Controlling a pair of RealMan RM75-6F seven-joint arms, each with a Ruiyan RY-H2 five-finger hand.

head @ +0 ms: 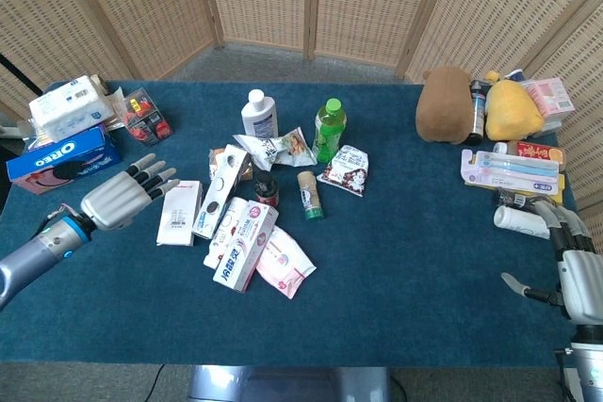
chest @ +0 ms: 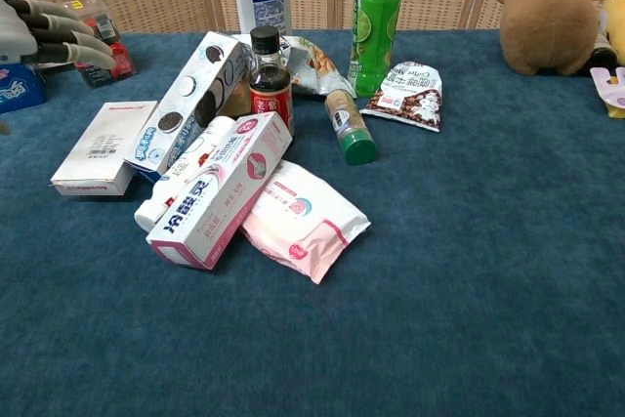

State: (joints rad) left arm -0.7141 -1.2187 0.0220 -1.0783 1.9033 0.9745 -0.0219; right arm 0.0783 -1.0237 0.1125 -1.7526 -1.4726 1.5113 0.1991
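Two hands show, both with fingers apart and holding nothing. The left hand (head: 121, 197) hovers near the table's left edge, fingertips just beside the flat white box (head: 179, 212). The right hand (head: 577, 270) sits at the right edge, near a white tube (head: 520, 220).

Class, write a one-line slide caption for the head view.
Left hand, fingers spread, beside a white box; right hand open near a white tube.
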